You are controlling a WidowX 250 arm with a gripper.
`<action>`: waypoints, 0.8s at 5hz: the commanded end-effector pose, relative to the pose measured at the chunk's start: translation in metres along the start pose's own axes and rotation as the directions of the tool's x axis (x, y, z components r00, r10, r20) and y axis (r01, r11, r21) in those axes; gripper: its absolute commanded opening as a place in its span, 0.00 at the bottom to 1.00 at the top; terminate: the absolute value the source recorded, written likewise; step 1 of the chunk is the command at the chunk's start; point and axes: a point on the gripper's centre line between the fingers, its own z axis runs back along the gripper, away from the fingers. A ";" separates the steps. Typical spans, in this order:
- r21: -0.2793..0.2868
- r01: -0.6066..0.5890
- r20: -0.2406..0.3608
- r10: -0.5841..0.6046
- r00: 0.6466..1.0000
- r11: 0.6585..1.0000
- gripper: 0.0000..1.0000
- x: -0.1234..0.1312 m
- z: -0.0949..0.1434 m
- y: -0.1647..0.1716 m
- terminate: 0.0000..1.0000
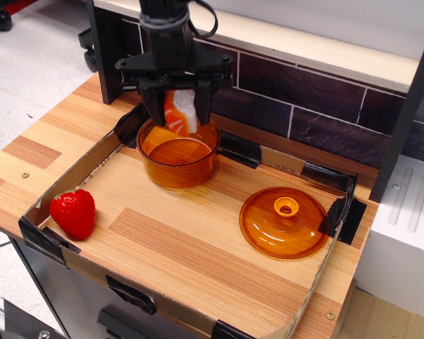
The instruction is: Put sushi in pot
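Setting: wooden tray (198, 247) with cardboard edging, backed by dark tiles.
Sushi (181, 111): held just above the pot (179, 153) — likely light, stiff, bumpy; best pinched across its flat sides.
Gripper (178, 113): clamped on the sushi.
Others: strawberry (73, 212) and lid (284, 222) are well apart.

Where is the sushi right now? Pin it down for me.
The sushi is held in the gripper at the back left of the tray, just above the rim of the pot, far from the strawberry and lid.
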 end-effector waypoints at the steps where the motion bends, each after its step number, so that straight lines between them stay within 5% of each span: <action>1: 0.035 0.020 0.010 -0.020 1.000 0.999 0.00 0.010 -0.013 0.009 0.00; 2: 0.048 0.002 0.018 -0.003 1.000 0.999 0.00 0.013 -0.016 0.009 0.00; 3: 0.053 -0.016 0.017 0.015 1.000 0.998 1.00 0.015 -0.014 0.010 0.00; 4: 0.048 -0.021 0.015 0.021 1.000 0.999 1.00 0.018 -0.012 0.010 0.00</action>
